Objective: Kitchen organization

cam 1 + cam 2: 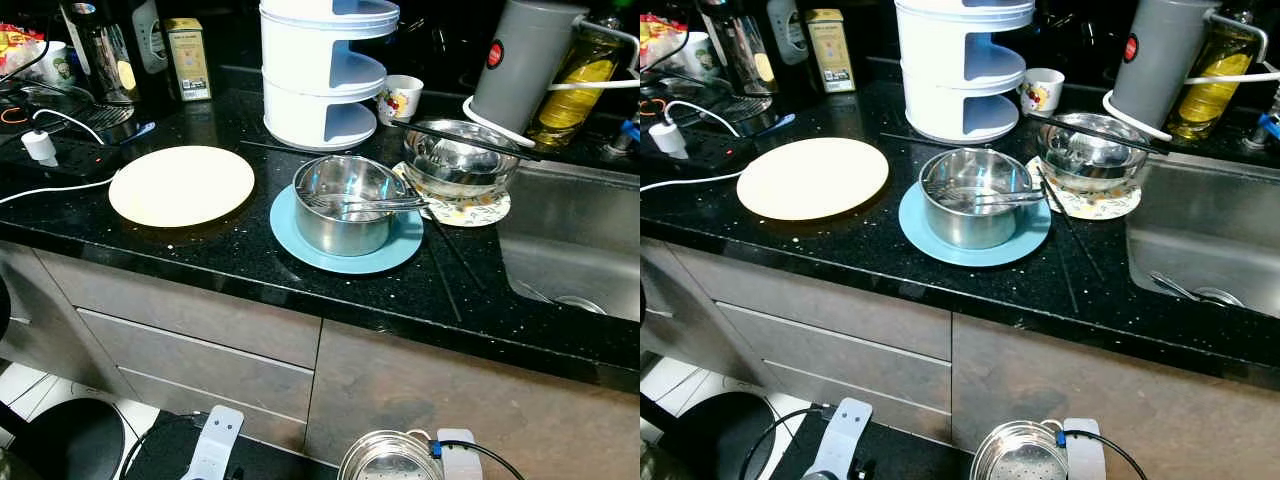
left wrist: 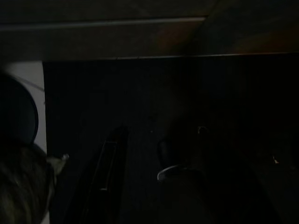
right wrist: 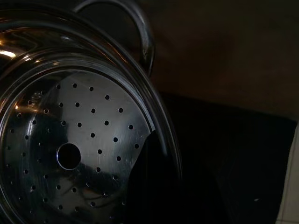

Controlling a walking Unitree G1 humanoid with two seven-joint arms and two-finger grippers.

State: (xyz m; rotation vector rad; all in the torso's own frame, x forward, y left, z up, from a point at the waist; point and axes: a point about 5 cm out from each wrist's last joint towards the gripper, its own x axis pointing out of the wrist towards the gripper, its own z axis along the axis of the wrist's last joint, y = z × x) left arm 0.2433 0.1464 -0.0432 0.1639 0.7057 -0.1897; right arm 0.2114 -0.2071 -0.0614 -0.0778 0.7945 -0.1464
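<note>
One perforated steel steamer insert (image 1: 1020, 455) noted low in front of the cabinet drawers (image 1: 200, 345), carried at the right gripper (image 3: 154, 186); one dark finger lying across its rim in the right wrist view, jaws closed on the rim as far as visible. Left gripper (image 2: 140, 172) hanging low in shade; state of its jaws: cannot tell. Above, on the black counter (image 1: 200, 255): steel pot (image 1: 345, 205) with a fork (image 1: 365, 203) inside, standing on a blue plate (image 1: 350, 255); cream plate (image 1: 181, 185) well to its left; steel bowl (image 1: 460, 158) on a patterned trivet (image 1: 470, 212) just to its right, chopsticks (image 1: 465, 140) laid across the bowl. White tiered rack (image 1: 322, 70) and small cup (image 1: 400, 98) behind. Sink (image 1: 575, 245) at far right, grey kettle (image 1: 525, 60) and oil bottle (image 1: 575, 85) behind it.
</note>
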